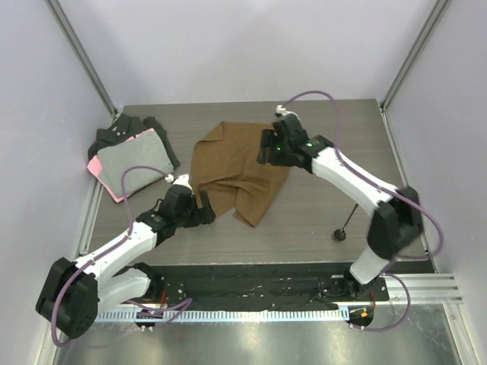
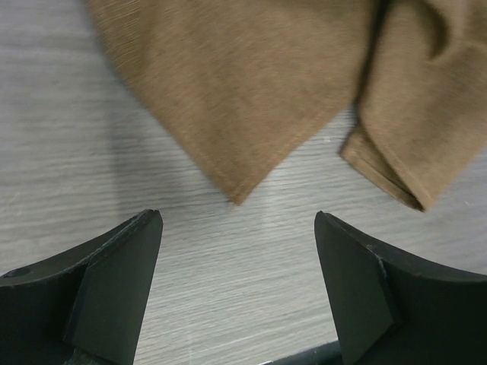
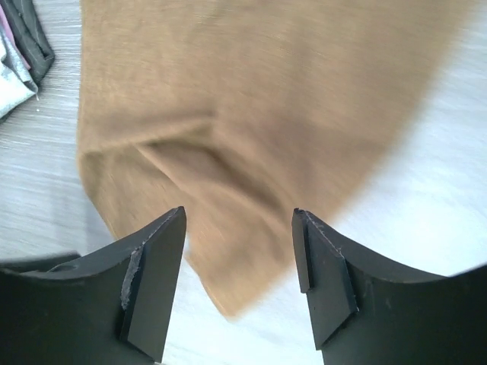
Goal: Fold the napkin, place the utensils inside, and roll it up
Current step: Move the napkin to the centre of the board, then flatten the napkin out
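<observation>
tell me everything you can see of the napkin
The napkin is a plain brown, matte woven cloth with a stitched hem. It lies on the table, rumpled and partly folded over itself. One pointed corner faces the open left gripper, not touching it. The open right gripper hangs over its far side; contact is unclear.

Napkin (image 1: pixel 236 171) at centre of desk (image 1: pixel 304 220); cloth stack (image 1: pixel 133 156) to its left, at far-left corner; utensil (image 1: pixel 348 220) to its right, nearer front edge. Left pincer (image 1: pixel 204 207) just before napkin's near-left corner; right pincer (image 1: pixel 264 146) over its far-right part.
</observation>
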Tool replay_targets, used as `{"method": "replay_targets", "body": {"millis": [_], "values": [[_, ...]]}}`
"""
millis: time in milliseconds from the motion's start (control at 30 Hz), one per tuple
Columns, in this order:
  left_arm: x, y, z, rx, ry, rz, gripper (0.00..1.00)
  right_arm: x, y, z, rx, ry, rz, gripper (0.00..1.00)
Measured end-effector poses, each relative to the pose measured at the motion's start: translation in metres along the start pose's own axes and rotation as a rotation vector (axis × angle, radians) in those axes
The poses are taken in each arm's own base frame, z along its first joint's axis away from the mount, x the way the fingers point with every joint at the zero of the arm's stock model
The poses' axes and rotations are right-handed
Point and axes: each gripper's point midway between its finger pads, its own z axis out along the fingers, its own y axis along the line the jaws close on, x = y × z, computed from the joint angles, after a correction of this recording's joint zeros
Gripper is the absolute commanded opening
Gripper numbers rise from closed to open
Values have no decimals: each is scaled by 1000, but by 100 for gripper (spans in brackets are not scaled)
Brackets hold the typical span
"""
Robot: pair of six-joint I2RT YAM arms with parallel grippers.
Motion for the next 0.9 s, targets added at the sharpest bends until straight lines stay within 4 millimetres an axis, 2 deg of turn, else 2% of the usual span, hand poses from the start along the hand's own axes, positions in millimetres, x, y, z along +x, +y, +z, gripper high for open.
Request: {"method": "replay_targets", "body": {"millis": [100, 133, 200, 233, 333, 467, 633, 800, 900], "values": [[4, 9, 2, -53, -26, -39, 85, 4, -22, -45, 25, -59, 15, 66], [6, 10, 2, -60, -32, -48, 83, 12, -27, -57, 29, -65, 15, 66], [11, 15, 5, -75, -41, -74, 82, 26, -36, -70, 34, -63, 15, 66], [14, 18, 7, -87, -35, -83, 77, 36, -41, -73, 40, -49, 14, 65], [21, 24, 18, -132, -8, -90, 73, 64, -56, -70, 72, 6, 15, 65], [3, 11, 38, -128, -31, -101, 65, 94, -73, -64, 119, 79, 24, 65], [-6, 2, 53, -142, -25, -99, 62, 95, -74, -71, 105, 64, 37, 65], [-4, 0, 55, -176, -39, -74, 62, 92, -68, -73, 77, 45, 40, 65], [-3, -1, 57, -202, -49, -64, 54, 97, -61, -70, 55, 51, 29, 65]]}}
